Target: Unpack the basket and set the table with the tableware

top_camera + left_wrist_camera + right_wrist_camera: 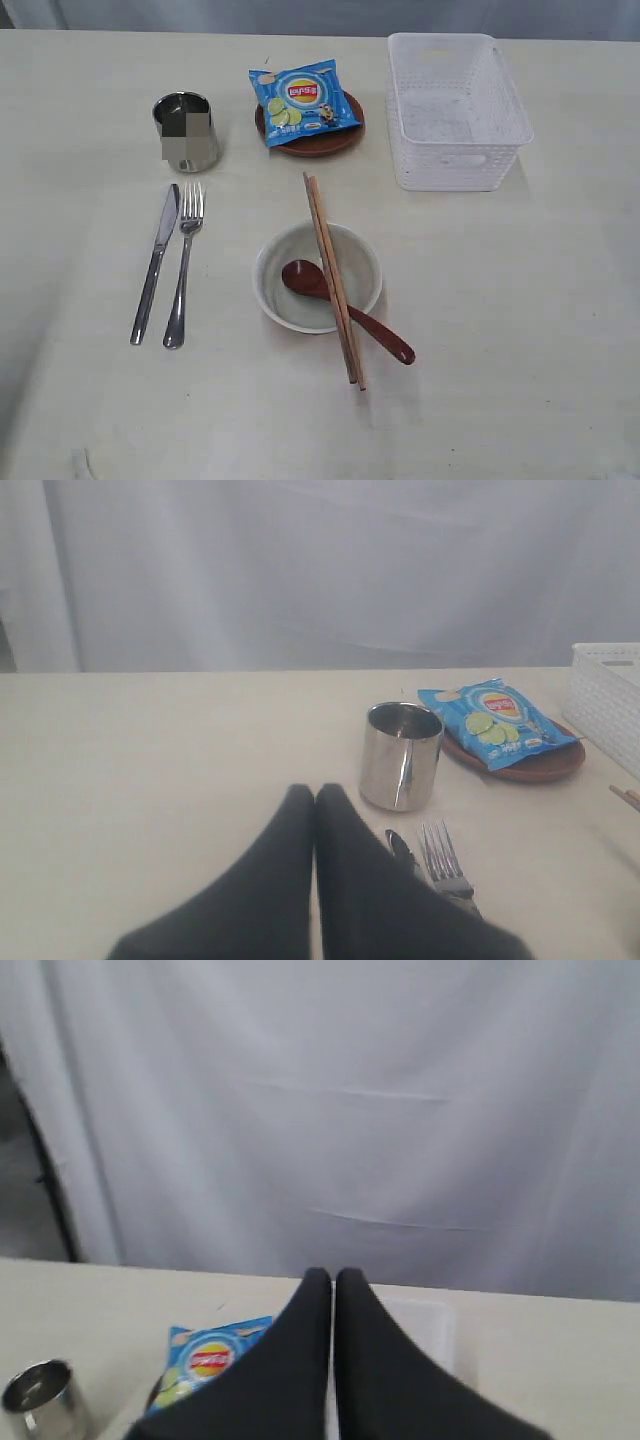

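Observation:
The white basket (458,108) stands empty at the back right of the table (520,330). A cream bowl (300,295) in the middle holds the reddish-brown spoon (345,310), with wooden chopsticks (333,278) laid across it. Knife (155,262) and fork (184,265) lie side by side on the left, behind them the steel cup (186,131). The brown plate (320,142) carries a blue chip bag (303,101). Neither arm shows in the exterior view. My left gripper (315,793) is shut and empty, hovering short of the cup (400,755). My right gripper (333,1276) is shut, holding nothing.
A pale curtain hangs behind the table's far edge. The knife tip (399,846) and fork tines (440,855) lie just beside the left fingers. The basket (425,1328) peeks out behind the right fingers.

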Controlling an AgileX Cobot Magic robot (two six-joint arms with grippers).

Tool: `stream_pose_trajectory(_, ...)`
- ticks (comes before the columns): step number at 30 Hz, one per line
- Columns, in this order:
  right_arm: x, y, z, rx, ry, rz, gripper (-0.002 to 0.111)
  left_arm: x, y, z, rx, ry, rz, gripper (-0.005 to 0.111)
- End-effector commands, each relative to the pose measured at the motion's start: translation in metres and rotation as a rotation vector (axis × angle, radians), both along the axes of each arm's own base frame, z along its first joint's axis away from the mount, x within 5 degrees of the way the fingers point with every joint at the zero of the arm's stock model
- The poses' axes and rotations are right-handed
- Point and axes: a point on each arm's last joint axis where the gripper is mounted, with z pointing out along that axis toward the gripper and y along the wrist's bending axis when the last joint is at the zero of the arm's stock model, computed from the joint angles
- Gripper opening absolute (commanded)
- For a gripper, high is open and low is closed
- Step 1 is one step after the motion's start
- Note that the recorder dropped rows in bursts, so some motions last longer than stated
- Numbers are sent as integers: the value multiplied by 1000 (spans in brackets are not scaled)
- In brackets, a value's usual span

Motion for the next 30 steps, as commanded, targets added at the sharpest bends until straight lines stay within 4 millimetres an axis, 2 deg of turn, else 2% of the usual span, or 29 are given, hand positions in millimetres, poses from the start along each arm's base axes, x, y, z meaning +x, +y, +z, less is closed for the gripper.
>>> stream_pose_trajectory(1, -24, -23, -31, 32, 6, -156, 2, 0, 0, 0, -5, -6, -1, 0)
stream_pose_trajectory(7, -57, -33, -86, 32, 3, -253, 2, 0, 0, 0, -5, -6, -1, 0)
stream_pose_trajectory(13, -72, -34, -132, 30, 7, -263, 2, 0, 0, 0, -5, -6, -1, 0)
stream_pose_trajectory(19, -79, -34, -153, 2, -21, -260, 2, 0, 0, 0, -5, -6, -1, 0)
stream_pose_trajectory(26, -80, -33, -160, -77, -3, -247, 2, 0, 0, 0, -5, -6, -1, 0)
stream_pose_trajectory(30, -79, -30, -164, -95, 4, -176, 2, 0, 0, 0, -5, -6, -1, 0)
